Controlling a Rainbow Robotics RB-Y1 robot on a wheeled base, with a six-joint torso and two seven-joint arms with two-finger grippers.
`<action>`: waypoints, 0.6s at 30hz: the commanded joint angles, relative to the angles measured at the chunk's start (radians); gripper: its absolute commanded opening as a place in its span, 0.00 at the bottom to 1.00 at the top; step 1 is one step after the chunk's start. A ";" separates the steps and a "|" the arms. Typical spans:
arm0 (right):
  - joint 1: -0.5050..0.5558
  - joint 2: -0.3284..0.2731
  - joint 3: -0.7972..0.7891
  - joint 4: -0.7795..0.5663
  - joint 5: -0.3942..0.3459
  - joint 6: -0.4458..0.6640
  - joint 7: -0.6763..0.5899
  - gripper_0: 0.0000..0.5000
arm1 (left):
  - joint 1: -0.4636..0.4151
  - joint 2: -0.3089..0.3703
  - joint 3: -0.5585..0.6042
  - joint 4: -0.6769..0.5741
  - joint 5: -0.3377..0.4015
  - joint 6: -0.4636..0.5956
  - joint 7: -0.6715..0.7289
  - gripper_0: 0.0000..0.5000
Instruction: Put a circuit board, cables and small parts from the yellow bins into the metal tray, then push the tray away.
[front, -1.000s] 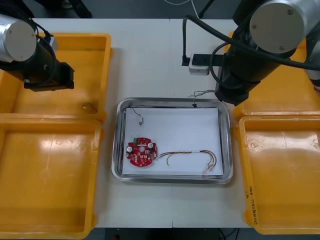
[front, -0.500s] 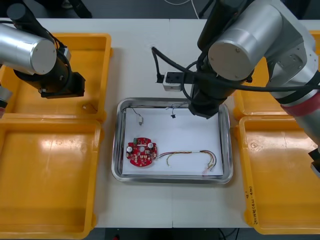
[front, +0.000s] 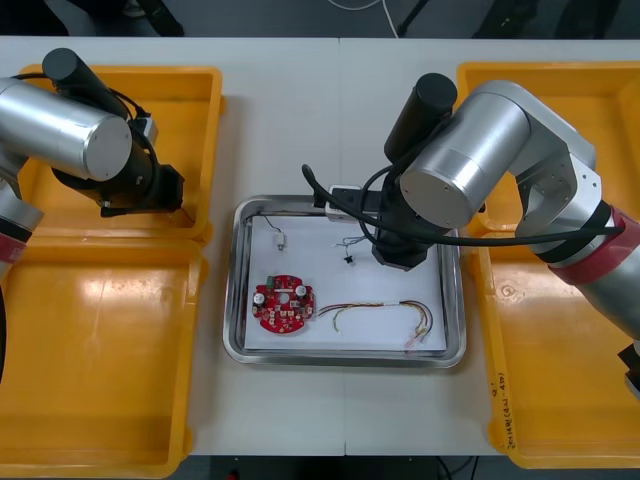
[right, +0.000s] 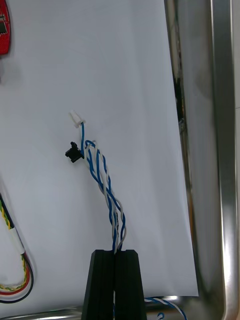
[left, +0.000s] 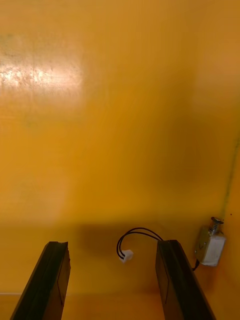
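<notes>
My right gripper (right: 115, 254) is shut on a twisted blue and white cable (right: 107, 195), whose connector end hangs just over the white inside of the metal tray (right: 220, 150). In the front view the right arm (front: 450, 190) reaches over the tray (front: 240, 300), and the cable's end (front: 348, 250) shows beside it. A round red circuit board (front: 284, 304), a red and yellow cable (front: 385, 312) and a thin black cable (front: 275, 228) lie in the tray. My left gripper (left: 112, 247) is open low over a bin floor. A small metal part (left: 210, 246) with a short black cable (left: 137, 235) lies just beyond its fingers.
The left arm (front: 90, 145) hangs over the far left yellow bin (front: 200, 120), near its front right corner. The near left bin (front: 90, 350), the near right bin (front: 560, 370) and the far right bin (front: 590, 90) flank the tray.
The right arm has shifted a little left and nearer from the tray's far right corner to over the tray, carrying the blue and white cable. The left arm has shifted right and lower within its bin.
</notes>
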 joint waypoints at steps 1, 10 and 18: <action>0.032 0.011 0.028 -0.013 0.027 -0.026 -0.025 0.00 | 0.016 -0.011 -0.031 -0.009 -0.020 -0.028 -0.061 1.00; 0.064 0.011 0.063 -0.013 0.096 -0.095 -0.030 0.00 | 0.037 -0.011 -0.054 -0.009 -0.031 -0.069 -0.061 1.00; 0.069 0.011 0.085 -0.013 0.123 -0.103 -0.038 0.00 | 0.039 -0.011 -0.055 -0.009 -0.034 -0.069 -0.063 0.00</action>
